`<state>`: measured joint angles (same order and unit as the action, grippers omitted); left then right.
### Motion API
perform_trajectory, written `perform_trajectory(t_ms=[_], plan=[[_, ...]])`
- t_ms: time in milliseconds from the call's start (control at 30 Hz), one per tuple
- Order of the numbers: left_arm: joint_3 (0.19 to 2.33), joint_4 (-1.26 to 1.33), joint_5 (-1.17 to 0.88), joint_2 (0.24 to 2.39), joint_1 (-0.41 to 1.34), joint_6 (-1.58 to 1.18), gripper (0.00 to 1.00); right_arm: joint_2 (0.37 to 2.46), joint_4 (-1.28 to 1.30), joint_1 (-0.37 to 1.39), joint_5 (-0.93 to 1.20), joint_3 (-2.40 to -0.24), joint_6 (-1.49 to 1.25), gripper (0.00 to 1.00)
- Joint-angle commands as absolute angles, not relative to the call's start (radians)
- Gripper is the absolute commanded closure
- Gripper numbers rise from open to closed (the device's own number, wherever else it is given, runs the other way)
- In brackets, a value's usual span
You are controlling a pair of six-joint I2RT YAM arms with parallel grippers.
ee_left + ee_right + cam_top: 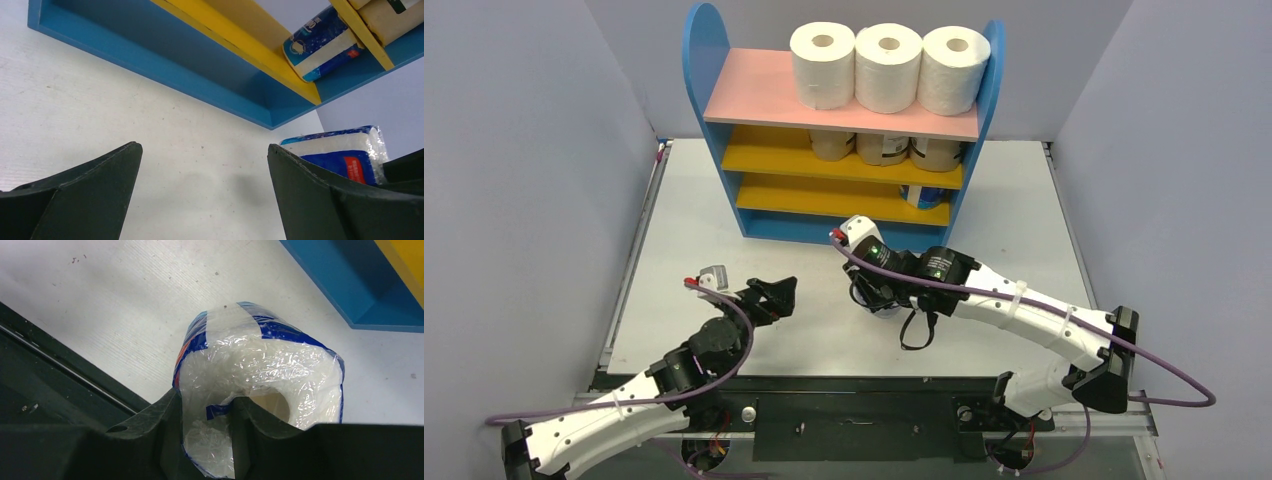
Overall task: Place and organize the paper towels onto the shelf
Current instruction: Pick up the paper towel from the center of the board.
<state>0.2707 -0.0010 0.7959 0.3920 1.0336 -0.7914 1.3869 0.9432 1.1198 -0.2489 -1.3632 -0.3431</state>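
Top external: I have the shelf (754,95) at the far side of the table (684,230), with both arms reaching in from the near edge.
Pink top board: three white rolls (888,68) stand upright in a row, packed toward the right panel. The left third of the board is open.
Upper yellow board: three tan rolls (883,148) sit side by side at the right, with free board to their left.
Lower yellow board: one blue-and-white roll (921,195) lies at the right end, close to the side panel.
Right gripper (207,410): it is clamped on the second blue-and-white roll (260,360), fingers pinching the plastic wrap at its end face beside the core.
Held roll: it is in front of the shelf's blue base (350,290), apart from its front edge. It is lifted off the table.
Left gripper (205,155): the jaws are spread wide with nothing between them, well above the table and facing the base.
Open room: there is bare tabletop from my left fingers to the shelf front. The held roll shows just beyond the right finger (310,190).
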Motion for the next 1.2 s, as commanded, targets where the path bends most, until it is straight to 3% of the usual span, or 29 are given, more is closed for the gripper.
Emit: perform_trajectory(t_ms=[0, 633, 933, 1167], plan=[[0.298, 0.029, 0.771, 0.419, 1.027, -0.79, 0.04, 1.345, 0.975, 1.105, -0.291, -1.409, -0.311, 0.82], [0.234, 0.351, 0.614, 0.393, 1.022, -0.607, 0.04, 1.308, 1.082, 1.01, -0.282, -1.572, -0.244, 0.82], [0.227, 0.655, 0.504, 0.55, 1.022, -0.61, 0.04, 1.392, 1.077, 0.954, -0.283, -1.734, -0.199, 0.83], [0.299, 0.699, 0.527, 0.711, 1.022, -0.629, 0.04, 1.447, 0.979, 0.917, -0.292, -1.772, -0.222, 0.82]])
